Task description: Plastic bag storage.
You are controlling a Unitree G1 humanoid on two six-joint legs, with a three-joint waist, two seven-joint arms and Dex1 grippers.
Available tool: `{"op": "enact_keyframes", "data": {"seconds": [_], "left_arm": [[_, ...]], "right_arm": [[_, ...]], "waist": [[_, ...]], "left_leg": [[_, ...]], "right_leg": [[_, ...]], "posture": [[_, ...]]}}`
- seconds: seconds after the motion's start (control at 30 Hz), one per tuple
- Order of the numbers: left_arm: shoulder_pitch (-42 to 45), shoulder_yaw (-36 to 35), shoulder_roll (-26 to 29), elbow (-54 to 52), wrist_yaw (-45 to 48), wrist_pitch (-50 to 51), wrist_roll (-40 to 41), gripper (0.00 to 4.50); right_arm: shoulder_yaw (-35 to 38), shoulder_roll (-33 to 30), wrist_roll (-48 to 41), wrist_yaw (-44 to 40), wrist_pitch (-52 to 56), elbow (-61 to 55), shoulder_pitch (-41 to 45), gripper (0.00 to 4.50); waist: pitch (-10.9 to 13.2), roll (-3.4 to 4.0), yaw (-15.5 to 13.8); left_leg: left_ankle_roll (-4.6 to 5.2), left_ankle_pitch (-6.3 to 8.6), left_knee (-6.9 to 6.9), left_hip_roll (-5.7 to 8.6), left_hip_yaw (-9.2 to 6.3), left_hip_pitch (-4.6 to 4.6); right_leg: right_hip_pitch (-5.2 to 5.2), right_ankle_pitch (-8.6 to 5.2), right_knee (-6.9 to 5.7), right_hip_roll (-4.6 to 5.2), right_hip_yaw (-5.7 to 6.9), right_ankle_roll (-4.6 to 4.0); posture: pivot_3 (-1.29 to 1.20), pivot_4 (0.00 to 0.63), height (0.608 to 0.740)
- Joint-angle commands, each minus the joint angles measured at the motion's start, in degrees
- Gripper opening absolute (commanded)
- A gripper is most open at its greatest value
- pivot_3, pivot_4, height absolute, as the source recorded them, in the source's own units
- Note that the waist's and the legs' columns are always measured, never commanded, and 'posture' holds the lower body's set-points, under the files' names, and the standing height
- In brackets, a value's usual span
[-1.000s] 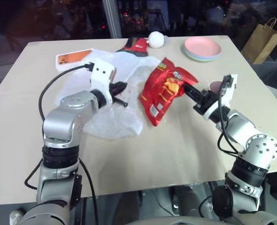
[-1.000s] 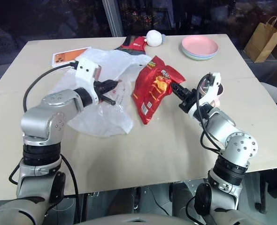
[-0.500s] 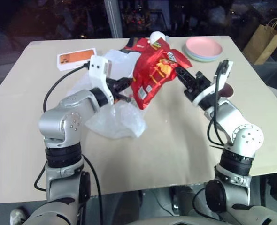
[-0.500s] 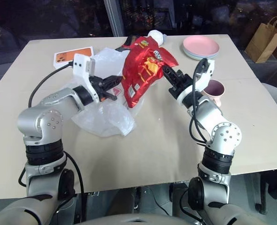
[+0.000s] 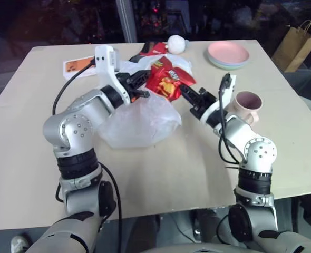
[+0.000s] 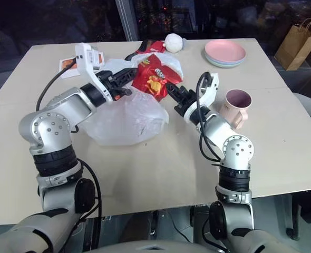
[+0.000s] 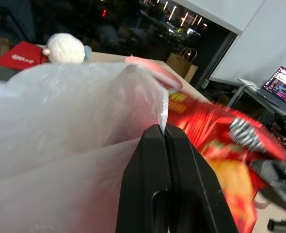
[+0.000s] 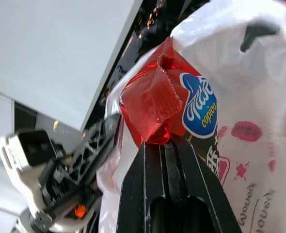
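On a beige table (image 5: pixel 197 174), the plastic bag (image 5: pixel 139 124) is pinched at its rim by the left gripper (image 5: pixel 144 84). A red snack packet (image 5: pixel 168 83), clamped by the right gripper (image 5: pixel 186 94), is judged mid-insertion; it needs lowering deeper into the mouth.

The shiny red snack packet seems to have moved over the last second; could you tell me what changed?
The right gripper, jaws shut on the shiny red snack packet, lifted it off the table and carried it left to the mouth of the thin translucent whitish plastic bag. The left gripper, pinching the bag's edge, raised it. The pink mug and stacked plates stayed put.
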State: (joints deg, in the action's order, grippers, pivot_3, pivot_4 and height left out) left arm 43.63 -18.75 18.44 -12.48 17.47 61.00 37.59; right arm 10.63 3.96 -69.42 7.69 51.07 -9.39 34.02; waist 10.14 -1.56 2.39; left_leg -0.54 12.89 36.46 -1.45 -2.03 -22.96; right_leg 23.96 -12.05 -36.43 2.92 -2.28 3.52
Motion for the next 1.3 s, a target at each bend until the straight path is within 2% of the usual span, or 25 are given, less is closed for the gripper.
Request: {"op": "enact_keyframes", "data": {"seconds": [0.03, 0.27, 0.4, 0.53, 0.7, 0.73, 0.83, 0.87, 0.93, 1.0, 1.07, 1.27, 1.3], "left_arm": [[1.81, 0.61, 0.80, -1.07, 0.11, -3.88, -0.27, 0.00], [-0.94, 4.01, 3.47, -3.73, 4.20, -6.55, 0.20, 0.00], [-6.03, 8.90, 5.67, -10.56, 10.69, -4.65, 4.67, 0.00], [-8.52, 10.63, 5.59, -13.64, 11.55, -4.13, 7.28, 0.00], [-9.93, 9.42, 4.88, -13.39, 9.50, -5.08, 7.34, 0.00], [-10.02, 9.15, 4.64, -13.27, 8.91, -5.02, 7.33, 0.00], [-10.78, 7.92, 4.19, -12.48, 6.73, -5.34, 6.53, 0.00], [-11.29, 7.07, 4.11, -11.68, 5.44, -5.70, 5.65, 0.00], [-11.83, 5.03, 3.10, -9.43, 2.91, -6.38, 4.94, 0.00], [-11.88, 3.75, 2.35, -7.24, 1.34, -7.39, 4.57, 0.00], [-11.86, 2.60, 2.16, -4.92, 0.90, -8.35, 4.48, 0.00], [-10.86, 1.18, 2.92, 0.74, 3.05, -10.97, 5.15, 0.00], [-10.55, 1.23, 2.88, 1.14, 3.35, -11.01, 5.46, 0.00]], "right_arm": [[-1.80, -1.49, 0.31, -2.01, 1.39, -0.10, 1.35, 0.04], [-3.84, -3.86, 1.85, -2.93, 3.99, 1.12, 2.03, 0.04], [-6.57, -3.36, 5.32, -6.77, 3.98, 6.19, 6.63, 0.04], [-10.07, 0.93, 12.45, -13.41, -0.15, 18.92, 12.74, 0.04], [-17.51, 3.52, 27.68, -22.39, -10.16, 33.40, 17.79, 0.04], [-17.78, 3.44, 29.53, -23.84, -11.74, 34.55, 17.90, 0.60], [-17.41, 1.69, 32.97, -26.01, -14.15, 32.28, 16.75, 1.66], [-17.80, -0.06, 34.81, -26.19, -15.00, 29.04, 15.55, 2.21], [-17.84, -3.83, 36.82, -27.08, -15.45, 21.47, 12.76, 2.94], [-18.60, -7.79, 38.41, -28.41, -14.90, 14.60, 10.22, 3.92], [-18.12, -10.88, 38.17, -29.27, -13.20, 8.24, 7.84, 3.92], [-15.68, -21.88, 40.55, -29.04, -9.71, -9.16, 1.75, 3.92], [-14.12, -24.23, 40.28, -28.34, -8.02, -13.03, 0.80, 4.45]], "waist": [[0.00, 0.00, -0.01], [0.00, 0.00, 0.01], [0.02, 0.03, 0.27], [0.02, 0.03, 0.26], [0.03, 0.06, 0.27], [0.03, 0.06, 0.09], [0.03, 0.04, -0.28], [0.03, 0.05, -0.32], [0.03, 0.05, -0.37], [0.03, 0.05, -0.37], [0.03, 0.05, -0.31], [0.03, 0.05, -0.10], [0.03, 0.05, -0.32]], "left_leg": [[0.00, 0.00, 0.00, 0.00, 0.00, 0.00], [0.00, 0.00, 0.00, 0.00, 0.00, -0.01], [0.00, 0.00, -0.02, -0.01, 0.05, 0.00], [0.00, 0.00, -0.02, -0.03, 0.04, -0.01], [0.00, 0.00, -0.03, -0.06, 0.05, 0.04], [0.00, 0.00, -0.03, -0.06, 0.05, 0.02], [0.00, 0.00, -0.03, -0.05, 0.02, -0.06], [0.00, 0.00, -0.02, -0.01, 0.02, -0.09], [0.00, 0.00, -0.02, 0.01, 0.00, -0.23], [-0.01, 0.00, 0.04, 0.05, -0.06, -0.47], [-0.02, -0.01, 0.19, 0.06, -0.08, -0.85], [-0.01, -0.01, 0.17, 0.04, -0.07, -0.79], [-0.01, -0.01, 0.20, 0.05, -0.06, -0.80]], "right_leg": [[0.00, 0.00, 0.00, 0.00, 0.00, 0.00], [0.00, 0.00, 0.02, 0.00, 0.00, 0.00], [0.03, 0.00, 0.00, -0.01, -0.07, 0.00], [0.08, 0.00, -0.02, -0.04, -0.05, -0.01], [0.08, 0.00, -0.04, -0.10, -0.08, -0.01], [0.08, 0.00, -0.03, -0.09, -0.08, -0.01], [0.08, 0.01, 0.05, -0.06, -0.03, 0.00], [0.07, 0.01, 0.11, -0.01, -0.01, 0.00], [0.14, 0.02, 0.18, 0.02, 0.01, 0.00], [0.35, 0.03, 0.14, 0.07, 0.07, 0.01], [0.78, 0.03, -0.06, 0.08, 0.08, 0.00], [0.89, 0.02, -0.30, 0.02, 0.03, -0.01], [0.88, 0.02, -0.30, 0.03, 0.03, -0.01]], "posture": [[0.00, 0.150, 0.740], [0.00, 0.150, 0.740], [0.00, 0.150, 0.740], [0.00, 0.150, 0.740], [0.00, 0.150, 0.740], [0.00, 0.150, 0.740], [0.00, 0.150, 0.740], [0.00, 0.150, 0.740], [0.00, 0.150, 0.740], [0.00, 0.150, 0.740], [0.00, 0.150, 0.740], [0.00, 0.150, 0.740], [0.00, 0.150, 0.740]]}}
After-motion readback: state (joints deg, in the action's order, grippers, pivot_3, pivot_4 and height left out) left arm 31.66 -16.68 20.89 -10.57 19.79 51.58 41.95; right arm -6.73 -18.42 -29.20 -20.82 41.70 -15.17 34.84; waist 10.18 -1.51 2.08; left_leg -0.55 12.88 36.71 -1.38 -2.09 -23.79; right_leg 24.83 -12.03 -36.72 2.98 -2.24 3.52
